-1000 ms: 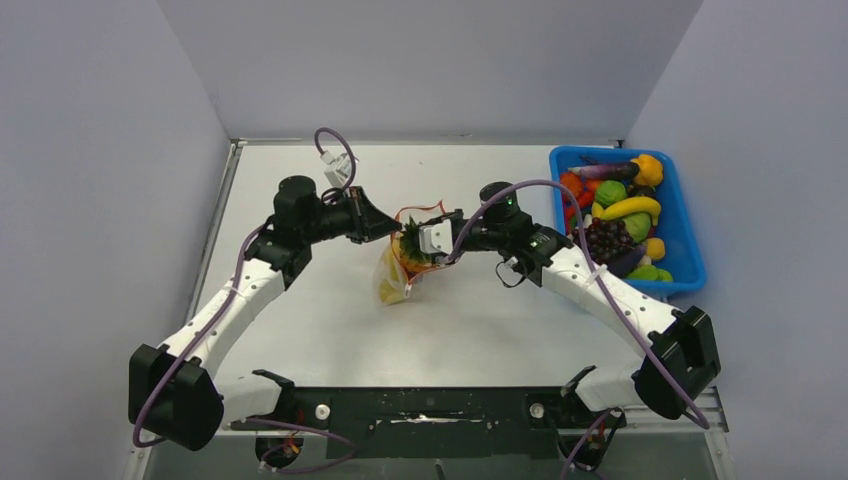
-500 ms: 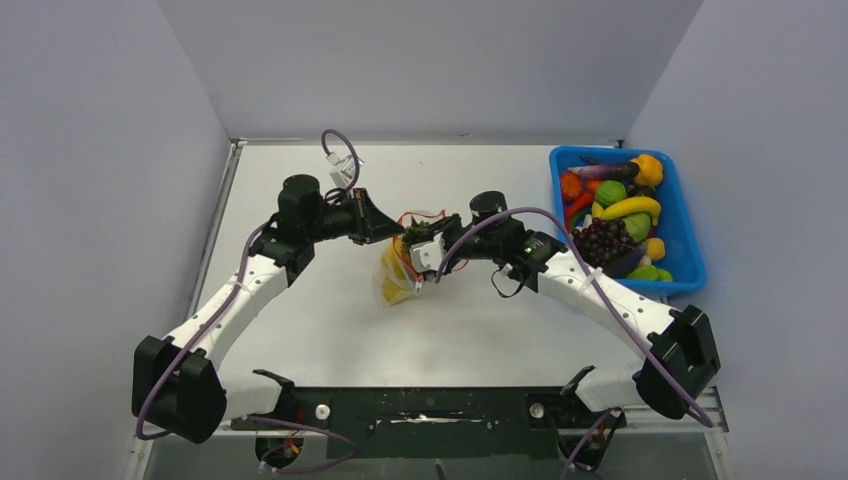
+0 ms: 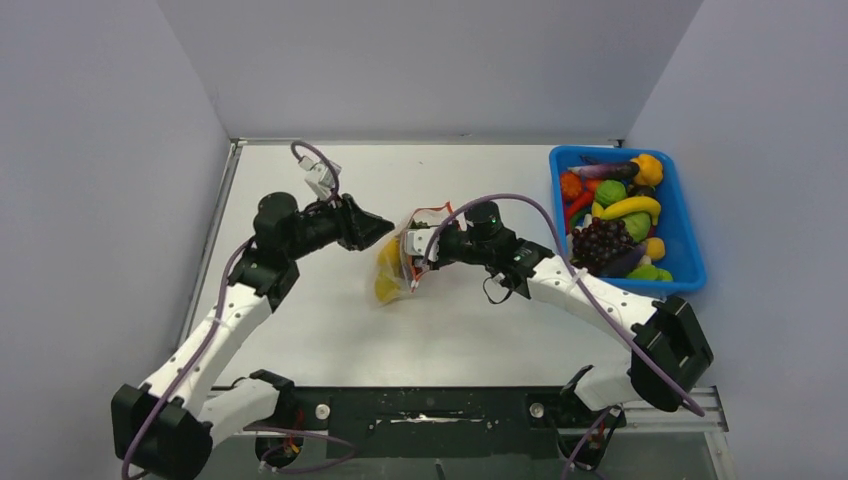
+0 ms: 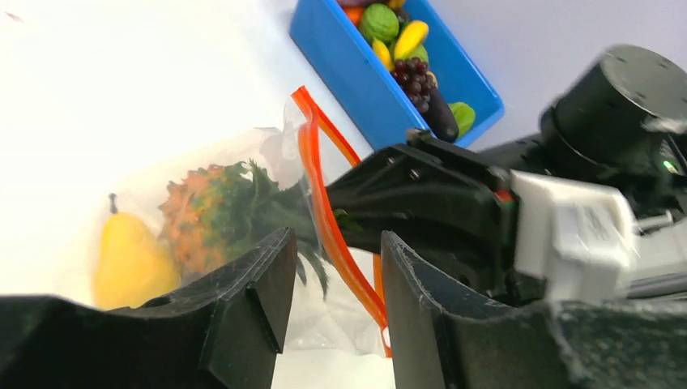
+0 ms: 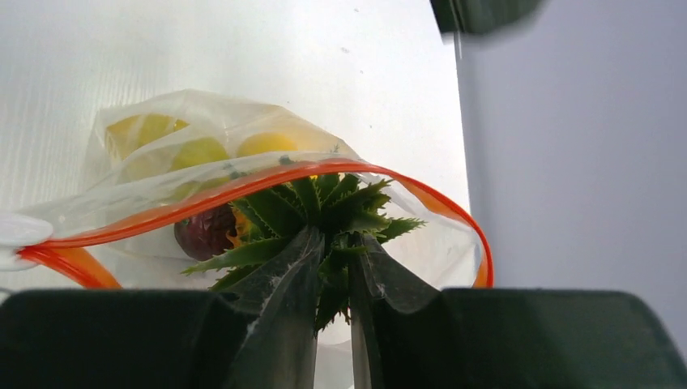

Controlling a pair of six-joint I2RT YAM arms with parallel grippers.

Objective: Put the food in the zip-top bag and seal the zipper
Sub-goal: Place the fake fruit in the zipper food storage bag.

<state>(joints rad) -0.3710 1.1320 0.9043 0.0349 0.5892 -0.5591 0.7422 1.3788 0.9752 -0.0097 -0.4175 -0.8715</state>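
Well, from above, the zip-top bag (image 3: pixel 390 281) lies mid-tabletop (image 3: pixel 470 340) with its mouth toward the right pincer (image 3: pixel 412 252), which sits in it. The left pincer (image 3: pixel 378 228) hangs just beside the mouth, apart. At the left wrist, that pincer is released, and the zipper (image 4: pixel 324 215) runs upright ahead of its gap. At the right wrist, the pincer looks clenched on the pineapple (image 5: pixel 317 203) crown, inside the mouth.

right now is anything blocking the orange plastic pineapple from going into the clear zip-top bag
Nothing visible does. The orange plastic pineapple already lies inside the clear crinkly zip-top bag, its green crown at the red-strip mouth, pinched by the right gripper.
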